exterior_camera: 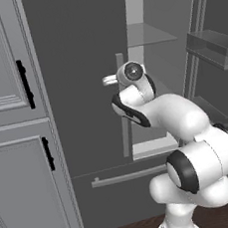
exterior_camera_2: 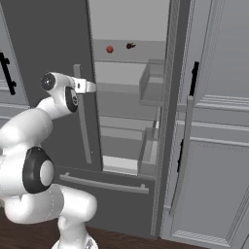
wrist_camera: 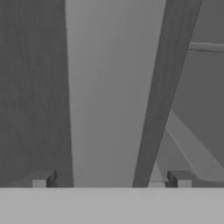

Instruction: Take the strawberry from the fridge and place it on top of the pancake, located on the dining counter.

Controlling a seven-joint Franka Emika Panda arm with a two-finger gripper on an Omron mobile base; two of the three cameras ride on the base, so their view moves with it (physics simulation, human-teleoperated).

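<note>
The fridge (exterior_camera: pixel 75 65) is tall and dark grey; its left door (exterior_camera_2: pixel 44 39) is closed and its right door (exterior_camera_2: pixel 171 97) stands swung open. On an upper shelf of the pale interior lies the strawberry (exterior_camera_2: pixel 110 49), small and red. My gripper (exterior_camera_2: pixel 92 86) is open and empty, at the pale vertical bar handle (exterior_camera: pixel 126 124) of the closed left door, well below and left of the strawberry. In the hand view that handle (wrist_camera: pixel 111 87) runs as a broad pale band between my fingertips (wrist_camera: pixel 43 179). The pancake and the dining counter are out of view.
A tiny dark ball (exterior_camera_2: pixel 130 46) lies on the same shelf, just right of the strawberry. Door bins (exterior_camera_2: pixel 153 82) hang inside the open door. Light grey panelled cabinets (exterior_camera: pixel 12 122) (exterior_camera_2: pixel 219 146) flank the fridge. The bottom drawer has a horizontal bar handle (exterior_camera_2: pixel 104 183).
</note>
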